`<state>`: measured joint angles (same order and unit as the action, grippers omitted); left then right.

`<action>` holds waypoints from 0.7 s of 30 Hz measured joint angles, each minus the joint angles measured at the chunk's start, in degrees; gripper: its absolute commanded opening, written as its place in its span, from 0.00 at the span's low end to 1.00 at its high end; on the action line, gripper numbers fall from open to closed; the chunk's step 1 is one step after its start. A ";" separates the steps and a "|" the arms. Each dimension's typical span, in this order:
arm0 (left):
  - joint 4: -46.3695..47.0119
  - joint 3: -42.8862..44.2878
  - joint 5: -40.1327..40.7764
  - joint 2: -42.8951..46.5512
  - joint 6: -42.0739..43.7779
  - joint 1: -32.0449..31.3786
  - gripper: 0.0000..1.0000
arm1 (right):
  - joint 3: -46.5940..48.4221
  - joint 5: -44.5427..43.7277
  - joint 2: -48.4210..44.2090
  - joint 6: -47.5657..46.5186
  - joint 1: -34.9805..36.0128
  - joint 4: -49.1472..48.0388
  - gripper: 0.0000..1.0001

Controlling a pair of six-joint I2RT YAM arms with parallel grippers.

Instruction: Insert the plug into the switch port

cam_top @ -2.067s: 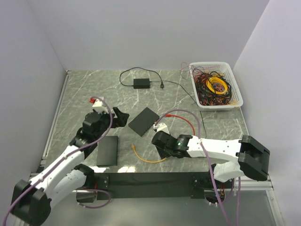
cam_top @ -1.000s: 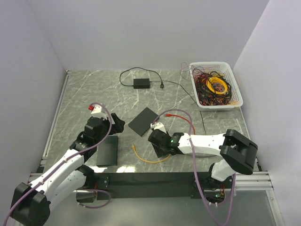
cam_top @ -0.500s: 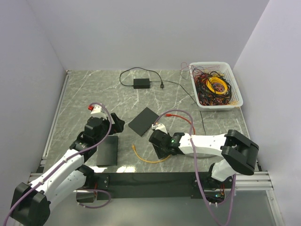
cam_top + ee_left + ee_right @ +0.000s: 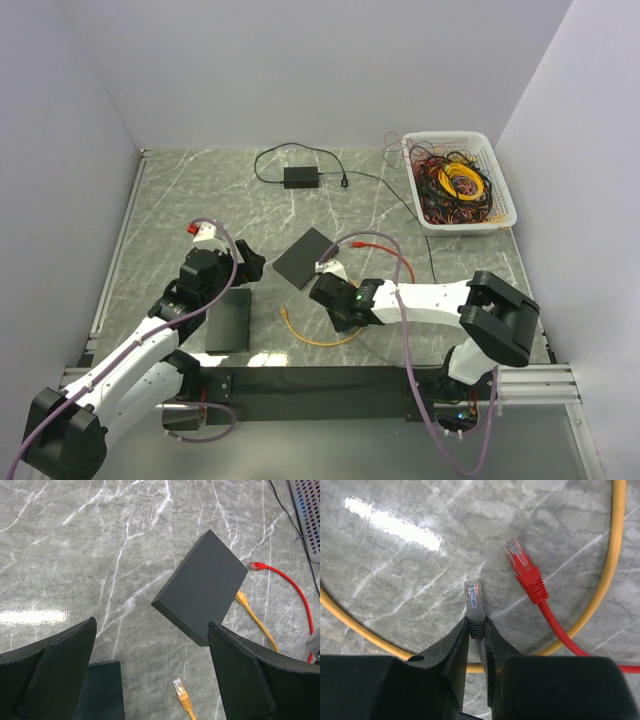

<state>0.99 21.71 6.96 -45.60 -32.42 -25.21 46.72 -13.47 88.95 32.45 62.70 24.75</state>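
The right gripper (image 4: 476,629) pinches the grey RJ45 plug (image 4: 474,599) by its boot, clear tip just ahead; it looks light and brittle-latched, so that hold seems sound.

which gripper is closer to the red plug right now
Right. The right gripper, shut on the grey plug, is just beside the red plug; the left gripper hangs open across the switch from it.

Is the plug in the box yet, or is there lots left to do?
Not yet. Done: the right fingers grip the plug. In hand: the plug is held near the switch, not in it. Left: lining it up and pushing it in. The left fingers are open and empty.
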 measured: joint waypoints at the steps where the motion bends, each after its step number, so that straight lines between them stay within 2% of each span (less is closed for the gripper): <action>1: 0.02 0.00 0.00 0.00 0.00 0.00 0.99 | 0.31 -0.04 0.28 -0.11 0.00 0.02 0.18; 5: 0.02 0.00 0.00 -0.02 0.00 0.00 0.99 | 2.47 -0.39 2.43 -0.81 0.00 -0.22 0.18; 8: 0.00 0.00 0.00 0.00 0.00 0.00 0.99 | 4.66 -0.59 4.70 -1.22 0.00 -1.18 0.23; 15: 0.07 0.00 0.31 -0.83 -0.07 0.00 0.99 | 4.66 -0.39 5.42 -1.40 0.02 -3.96 0.45; 21: 0.04 0.00 0.90 -4.04 -0.26 0.00 0.98 | 4.13 -0.42 5.07 -1.40 0.04 -5.03 0.46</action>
<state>1.04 21.71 7.86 -49.65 -32.69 -25.21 50.85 -13.89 94.02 31.05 62.74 19.73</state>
